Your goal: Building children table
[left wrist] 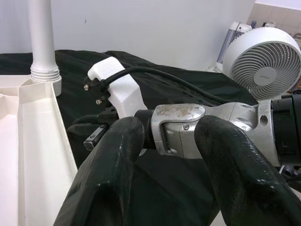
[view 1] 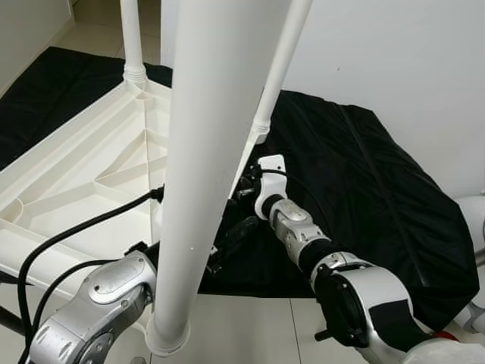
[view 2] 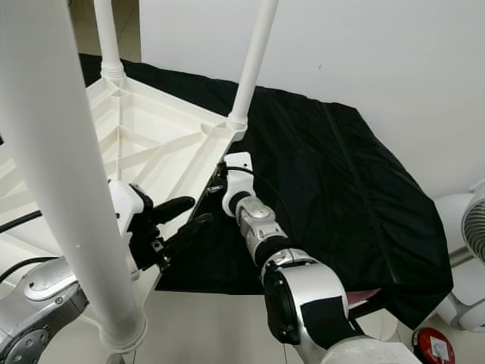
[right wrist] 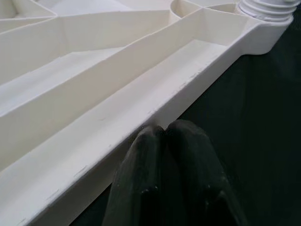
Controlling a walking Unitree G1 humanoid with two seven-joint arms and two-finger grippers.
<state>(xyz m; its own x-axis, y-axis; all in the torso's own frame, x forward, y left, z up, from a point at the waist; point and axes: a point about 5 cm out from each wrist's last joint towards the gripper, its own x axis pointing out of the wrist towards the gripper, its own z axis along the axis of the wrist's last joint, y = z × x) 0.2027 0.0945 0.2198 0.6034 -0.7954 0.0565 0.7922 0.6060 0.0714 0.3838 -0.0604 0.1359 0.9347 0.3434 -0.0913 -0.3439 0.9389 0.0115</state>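
The white plastic children's table [view 2: 151, 144] lies upside down on a black cloth [view 2: 341, 174]. Three of its legs stand up: a near one [view 1: 204, 174] close to the camera, a far left one [view 1: 130, 38] and a far right one [view 2: 254, 57]. My right gripper [right wrist: 164, 129] is shut, and its tips touch the outer side of the table's rim [right wrist: 155, 108] below the far right leg's socket. My left gripper [view 2: 186, 218] is open beside the rim near the near leg, with nothing between its fingers [left wrist: 108, 179]. Past them the left wrist view shows the right arm's wrist [left wrist: 188, 127].
A white fan [left wrist: 261, 61] stands on the floor to the right, beyond the cloth. A small red object [view 2: 432, 345] lies on the tiles near it. A white wall runs behind the cloth. Pale floor tiles show in front of the table.
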